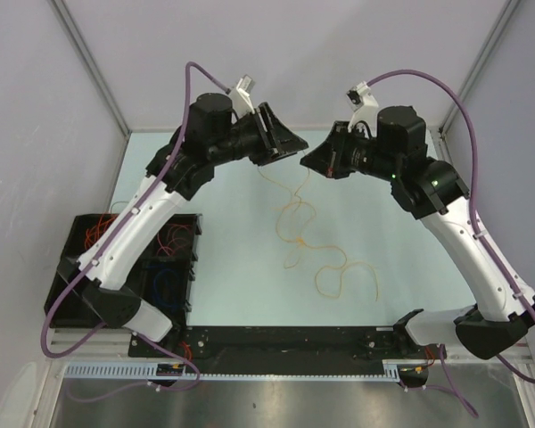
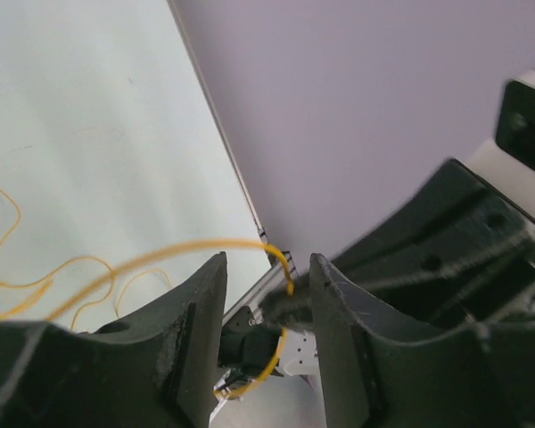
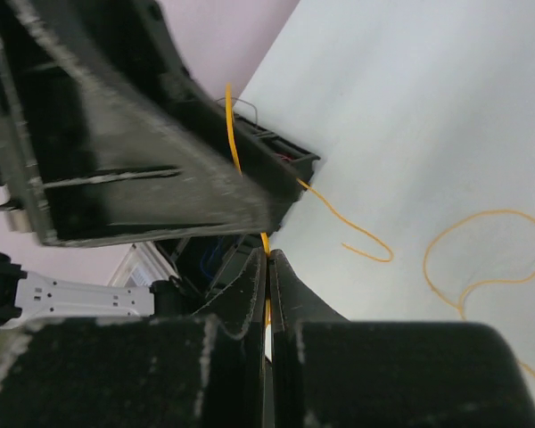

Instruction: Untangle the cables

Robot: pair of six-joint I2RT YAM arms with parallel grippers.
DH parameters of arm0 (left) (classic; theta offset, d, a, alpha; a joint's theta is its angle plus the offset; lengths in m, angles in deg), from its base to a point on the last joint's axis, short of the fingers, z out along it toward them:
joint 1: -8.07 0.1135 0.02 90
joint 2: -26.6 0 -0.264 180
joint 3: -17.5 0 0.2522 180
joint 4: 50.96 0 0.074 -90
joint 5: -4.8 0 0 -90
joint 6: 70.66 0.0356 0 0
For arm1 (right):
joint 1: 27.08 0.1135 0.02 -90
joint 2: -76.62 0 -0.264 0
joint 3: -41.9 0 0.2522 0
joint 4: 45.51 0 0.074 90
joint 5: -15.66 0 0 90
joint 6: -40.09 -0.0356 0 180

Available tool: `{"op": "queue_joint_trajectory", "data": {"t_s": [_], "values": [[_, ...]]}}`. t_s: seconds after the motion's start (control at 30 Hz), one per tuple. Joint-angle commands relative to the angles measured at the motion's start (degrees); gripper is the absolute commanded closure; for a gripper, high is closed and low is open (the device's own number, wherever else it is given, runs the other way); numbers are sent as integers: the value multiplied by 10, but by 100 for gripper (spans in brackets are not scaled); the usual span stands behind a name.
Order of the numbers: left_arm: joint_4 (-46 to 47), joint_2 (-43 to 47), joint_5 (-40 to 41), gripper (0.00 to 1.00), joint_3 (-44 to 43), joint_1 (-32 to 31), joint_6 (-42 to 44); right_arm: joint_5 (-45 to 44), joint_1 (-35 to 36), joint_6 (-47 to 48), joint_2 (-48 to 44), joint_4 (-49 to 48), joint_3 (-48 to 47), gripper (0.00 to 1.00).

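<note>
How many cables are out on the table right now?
1: the yellow-orange cable, running from the right gripper down the table in loops. The near loops may be a separate strand.

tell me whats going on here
Both arms are raised over the table, working one yellow cable. The right gripper is shut on it, and the left gripper, jaws apart, has the same cable running between its fingers. The rest trails in loose loops on the table. Red and blue cables lie in a black bin at the left.
</note>
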Motion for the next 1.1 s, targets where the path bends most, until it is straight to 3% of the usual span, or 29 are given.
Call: {"op": "queue_joint_trajectory", "data": {"t_s": [0.0, 0.2, 0.3, 0.33, 0.4, 0.43, 0.47, 0.53, 0.73, 1.07], "values": [[-10, -11, 38, 55, -40, -4, -13, 11, 19, -18, -14, -55, 10, 100], [-24, -14, 60, 67, -42, -4, -15, 23, 24, -22, -12, -76, 27, 100], [-34, -15, 68, 96, -52, -4, -12, 27, 25, -20, -8, -78, 27, 100], [-39, -16, 72, 100, -56, -3, -11, 28, 25, -19, -8, -77, 27, 100], [-63, -21, 79, 100, -72, -3, -2, 30, 24, -19, -3, -76, 26, 100], [-72, -21, 83, 100, -77, -3, 4, 30, 24, -19, 0, -70, 19, 78], [-94, -20, 94, 100, -84, -3, 18, 29, 24, -19, 4, -66, 17, 62], [-117, -15, 108, 100, -103, 2, 35, 18, 24, -18, 10, -49, 4, 38], [-196, 51, 138, 100, -78, 60, 82, 0, 3, -15, 2, -44, 8, 31], [-297, 181, 232, 99, -28, 164, 159, 27, -21, -33, 28, -35, 5, 30]]}}
